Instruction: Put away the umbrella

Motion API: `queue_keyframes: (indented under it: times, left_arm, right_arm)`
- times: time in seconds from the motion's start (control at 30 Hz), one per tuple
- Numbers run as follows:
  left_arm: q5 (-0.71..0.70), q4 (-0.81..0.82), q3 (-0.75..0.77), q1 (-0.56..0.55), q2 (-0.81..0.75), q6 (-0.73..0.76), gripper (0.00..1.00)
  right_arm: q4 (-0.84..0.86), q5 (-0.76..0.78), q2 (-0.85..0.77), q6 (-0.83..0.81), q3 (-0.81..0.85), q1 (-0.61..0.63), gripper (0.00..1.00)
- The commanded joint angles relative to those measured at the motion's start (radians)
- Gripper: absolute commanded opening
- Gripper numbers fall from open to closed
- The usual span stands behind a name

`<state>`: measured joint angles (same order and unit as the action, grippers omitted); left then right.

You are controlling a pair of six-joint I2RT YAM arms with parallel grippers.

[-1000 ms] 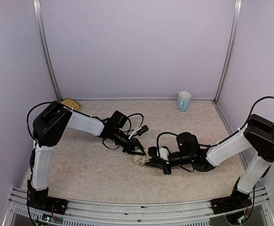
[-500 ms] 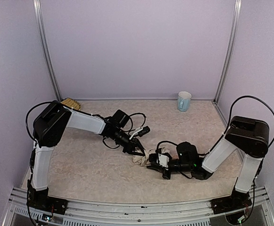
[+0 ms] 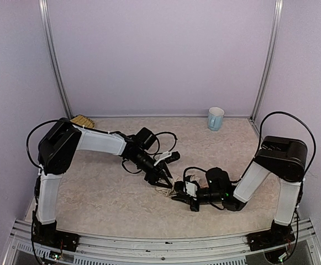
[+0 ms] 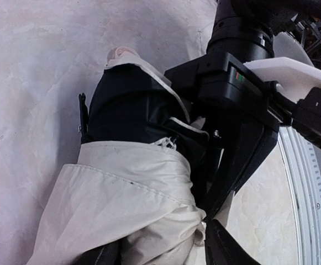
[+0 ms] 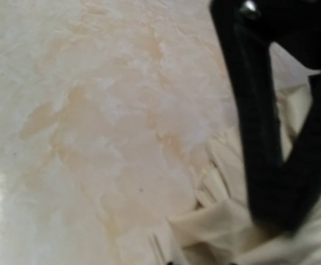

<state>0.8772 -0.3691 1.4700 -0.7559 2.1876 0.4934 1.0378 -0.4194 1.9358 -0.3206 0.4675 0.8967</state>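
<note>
Where the overhead camera looks down on the marbled surface [image 3: 105, 199], the umbrella [image 3: 166, 189] lies as a small cream bundle near the middle, between the two arms. The left end effector [image 3: 163, 180] points down onto the bundle's far side, and the right end effector [image 3: 178, 193] meets it low from the right. A mug [image 3: 216, 118] stands well apart at the back right. In the left wrist view, the left fingers [image 4: 220, 247] sit on either side of the bunched cream fabric, half open and opening. The right end effector's black body presses against the umbrella's dark part, and it is shut. In the right wrist view, pleated cream fabric lies on the surface beneath a black V of fingers.
</note>
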Motion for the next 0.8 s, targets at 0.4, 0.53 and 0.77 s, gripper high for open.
queue_keyframes:
  times: [0.4, 0.53, 0.77]
  left_arm:
    - [-0.141, 0.278, -0.140, -0.011, -0.093, -0.107, 0.81]
    - [-0.018, 0.366, -0.240, -0.005, -0.209, -0.095, 0.81]
    - [-0.061, 0.193, -0.180, -0.004, -0.187, 0.006, 0.71]
  right_arm:
    - [-0.207, -0.096, 0.042, -0.005, -0.003, 0.001, 0.00]
    - [-0.198, -0.098, 0.037, 0.001, -0.010, -0.001, 0.00]
    - [-0.189, -0.093, 0.026, 0.012, -0.015, -0.003, 0.00]
